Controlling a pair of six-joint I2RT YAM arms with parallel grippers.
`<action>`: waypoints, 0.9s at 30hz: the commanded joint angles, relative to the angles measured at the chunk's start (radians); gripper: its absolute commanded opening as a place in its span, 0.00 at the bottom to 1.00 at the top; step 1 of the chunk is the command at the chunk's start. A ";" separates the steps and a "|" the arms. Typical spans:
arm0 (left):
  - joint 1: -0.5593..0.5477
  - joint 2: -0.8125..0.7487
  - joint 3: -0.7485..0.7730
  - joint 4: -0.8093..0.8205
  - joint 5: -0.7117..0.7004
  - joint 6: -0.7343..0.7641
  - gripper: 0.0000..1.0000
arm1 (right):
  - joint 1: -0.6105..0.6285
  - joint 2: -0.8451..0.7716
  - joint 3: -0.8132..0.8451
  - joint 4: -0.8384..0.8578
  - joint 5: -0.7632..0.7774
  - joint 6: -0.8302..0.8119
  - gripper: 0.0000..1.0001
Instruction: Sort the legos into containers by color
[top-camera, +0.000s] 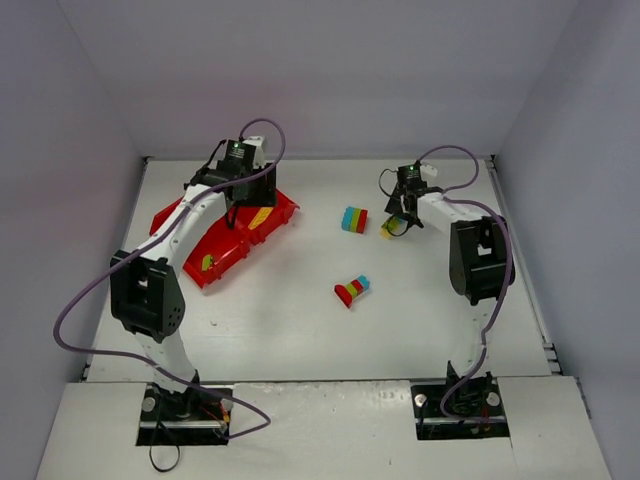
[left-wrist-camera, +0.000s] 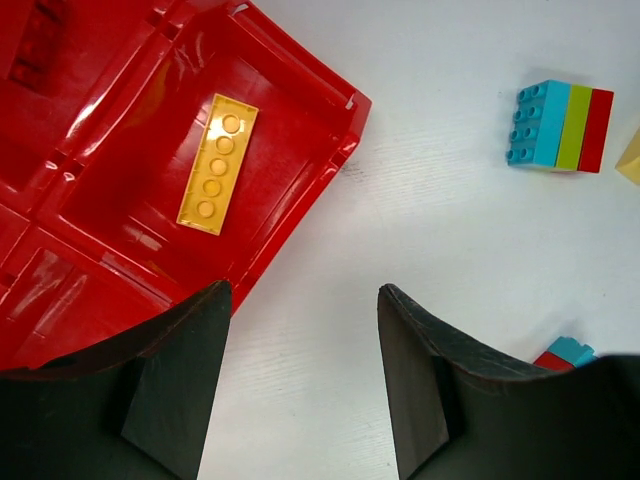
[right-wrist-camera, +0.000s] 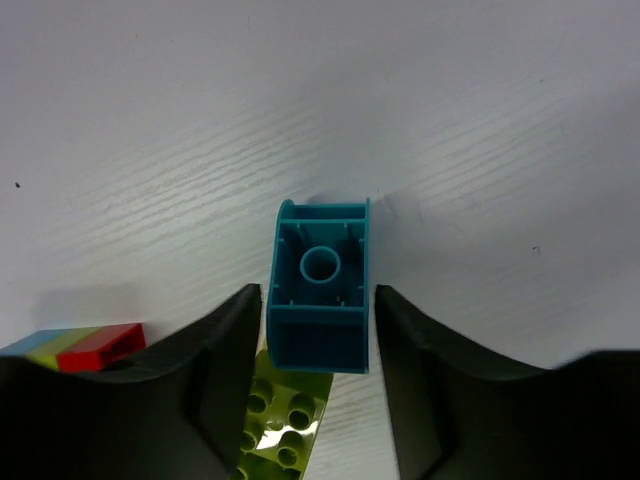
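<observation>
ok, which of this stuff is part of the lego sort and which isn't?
Job: red tray, yellow brick, striped stack, second stack, lime brick, teal brick in right claw.
Not job: purple cables, table.

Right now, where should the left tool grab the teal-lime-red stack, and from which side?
From above. The teal-lime-red stack lies on its side, studs pointing toward the red tray. Probably close the left tool on the two smooth flanks spanning all three layers, not the studded end: flat, parallel faces.
</observation>
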 joint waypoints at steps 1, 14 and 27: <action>-0.023 -0.052 0.018 0.015 -0.006 -0.007 0.54 | -0.014 -0.018 0.058 0.013 0.034 -0.008 0.40; -0.039 0.006 0.166 0.013 0.254 -0.092 0.68 | 0.070 -0.457 -0.258 0.355 -0.364 -0.504 0.00; -0.037 0.066 0.148 0.336 0.650 -0.520 0.77 | 0.210 -0.620 -0.378 0.427 -0.603 -0.542 0.00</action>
